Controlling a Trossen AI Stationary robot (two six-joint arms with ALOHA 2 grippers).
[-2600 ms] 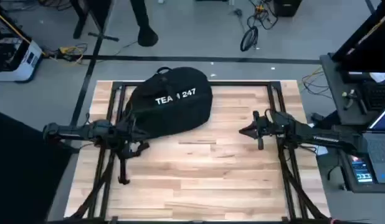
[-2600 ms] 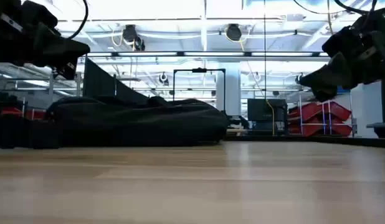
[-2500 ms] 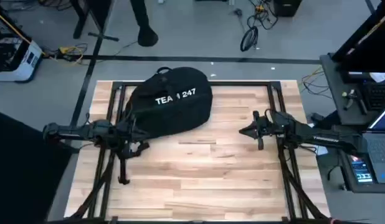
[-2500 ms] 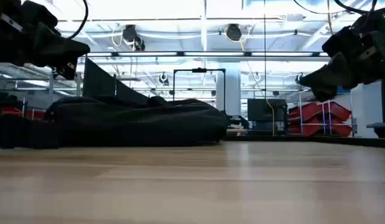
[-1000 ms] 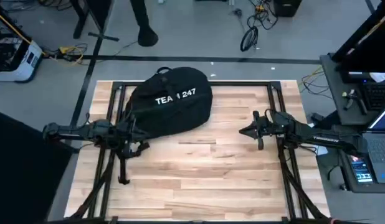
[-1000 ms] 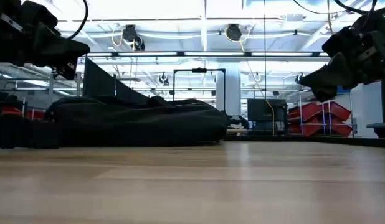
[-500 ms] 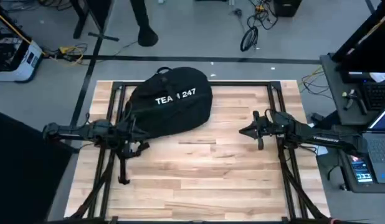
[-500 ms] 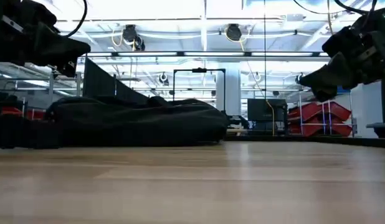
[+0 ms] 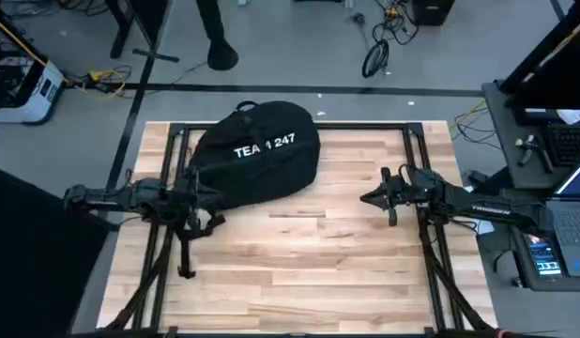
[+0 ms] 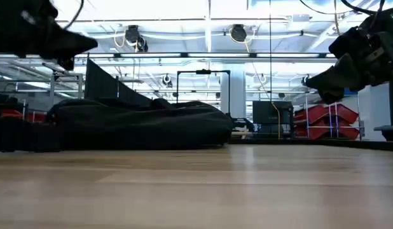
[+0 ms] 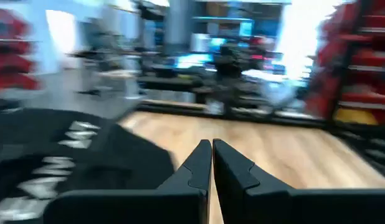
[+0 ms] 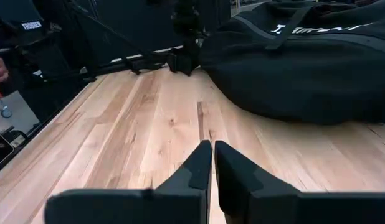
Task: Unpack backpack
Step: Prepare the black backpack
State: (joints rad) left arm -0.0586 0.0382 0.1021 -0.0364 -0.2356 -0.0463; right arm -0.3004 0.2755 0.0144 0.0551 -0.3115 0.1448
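Observation:
The black backpack (image 9: 257,155) with white "TEAM 247" lettering lies flat on its back at the far left-centre of the wooden table; it also shows in the low view (image 10: 139,124). My left gripper (image 9: 219,199) hovers shut above the table at the backpack's near left side, and the backpack (image 11: 68,162) fills one side of its wrist view. My right gripper (image 9: 365,199) hovers shut over the table's right half, pointing toward the backpack (image 12: 292,68), well clear of it. Both are raised off the table in the low view: left gripper (image 10: 95,43), right gripper (image 10: 308,81).
Black frame rails (image 9: 174,141) run along the table's far edge and down both sides under the arms. Bare wood (image 9: 309,263) stretches across the middle and near part of the table. A person's legs (image 9: 215,38) stand on the floor beyond the far edge.
My left gripper has started to move: in the low view it has risen a little and its wrist view is blurred. The backpack and my right gripper have kept still.

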